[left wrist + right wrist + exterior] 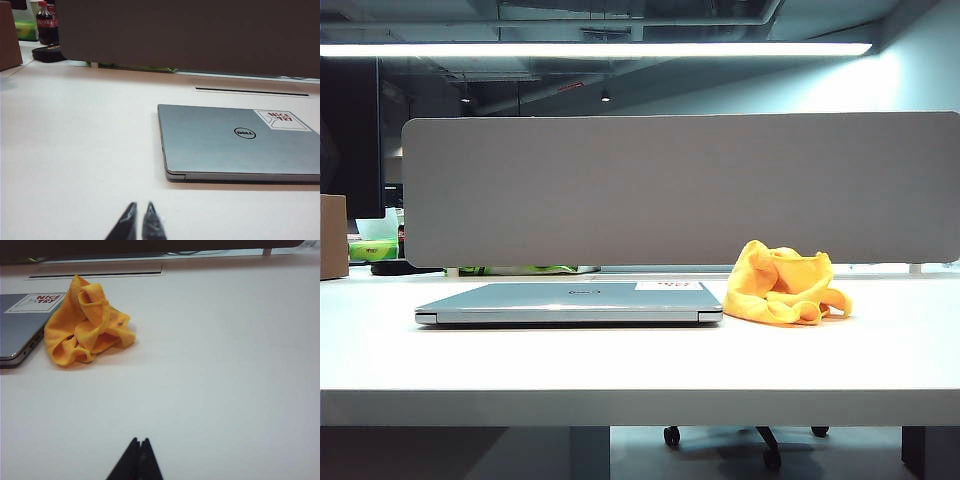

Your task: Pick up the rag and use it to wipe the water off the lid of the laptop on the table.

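The thin silver-grey closed laptop (pixel 240 145) lay flat on the wide white table (pixel 80 150); the left gripper (pixel 139 212), black fingertips nearly together, hovered well short of the laptop's near corner

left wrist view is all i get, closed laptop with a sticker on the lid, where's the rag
Observer: The rag lies crumpled on the table right beside the laptop, at the edge nearest the white sticker.
Operator: is either arm on it yet
Observer: No. The right gripper hangs over bare table short of the rag, jaws shut, nothing in them.
Operator: and my left one
Observer: The left gripper has its tips almost together and empty; neither arm shows in the exterior view.
Operator: any water on the lid
Observer: No drops can be made out on the lid in any view.
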Tool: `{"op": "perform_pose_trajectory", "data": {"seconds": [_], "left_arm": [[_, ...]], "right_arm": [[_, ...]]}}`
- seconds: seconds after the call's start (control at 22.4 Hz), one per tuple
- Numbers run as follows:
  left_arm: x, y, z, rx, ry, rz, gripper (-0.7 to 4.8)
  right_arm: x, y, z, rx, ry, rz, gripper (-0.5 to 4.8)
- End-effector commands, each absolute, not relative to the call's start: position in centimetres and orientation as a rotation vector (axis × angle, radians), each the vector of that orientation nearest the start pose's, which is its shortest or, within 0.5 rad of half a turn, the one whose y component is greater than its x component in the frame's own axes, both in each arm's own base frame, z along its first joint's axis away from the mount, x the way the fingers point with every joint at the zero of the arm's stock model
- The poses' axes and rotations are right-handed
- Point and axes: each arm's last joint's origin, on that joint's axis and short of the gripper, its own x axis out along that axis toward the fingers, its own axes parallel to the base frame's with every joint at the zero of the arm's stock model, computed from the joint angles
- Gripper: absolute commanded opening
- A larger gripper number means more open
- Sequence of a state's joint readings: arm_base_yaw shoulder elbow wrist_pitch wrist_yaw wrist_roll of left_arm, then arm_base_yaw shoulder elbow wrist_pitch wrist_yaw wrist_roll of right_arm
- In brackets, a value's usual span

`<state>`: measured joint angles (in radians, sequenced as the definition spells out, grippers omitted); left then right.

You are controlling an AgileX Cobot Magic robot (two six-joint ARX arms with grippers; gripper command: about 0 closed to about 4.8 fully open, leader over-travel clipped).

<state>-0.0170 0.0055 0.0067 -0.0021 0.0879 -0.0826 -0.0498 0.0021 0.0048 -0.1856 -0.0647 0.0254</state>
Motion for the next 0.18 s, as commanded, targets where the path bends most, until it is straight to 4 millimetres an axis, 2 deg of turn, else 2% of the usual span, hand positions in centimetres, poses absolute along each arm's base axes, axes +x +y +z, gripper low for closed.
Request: {"op": "perform_pose_trajectory", "data": {"seconds": [0.04,0.18], "left_arm": [[9.75,-0.4,16.63,-0.083,-0.004,-0.105,0.21],[9.75,-0.4,16.63,-0.083,-0.004,-0.105,0.21]], "right_arm": [[9.6,-0.28,14.75,0.035,0.173,0.017,-0.01],[9.6,-0.28,14.75,0.035,0.174,0.017,-0.01]]}}
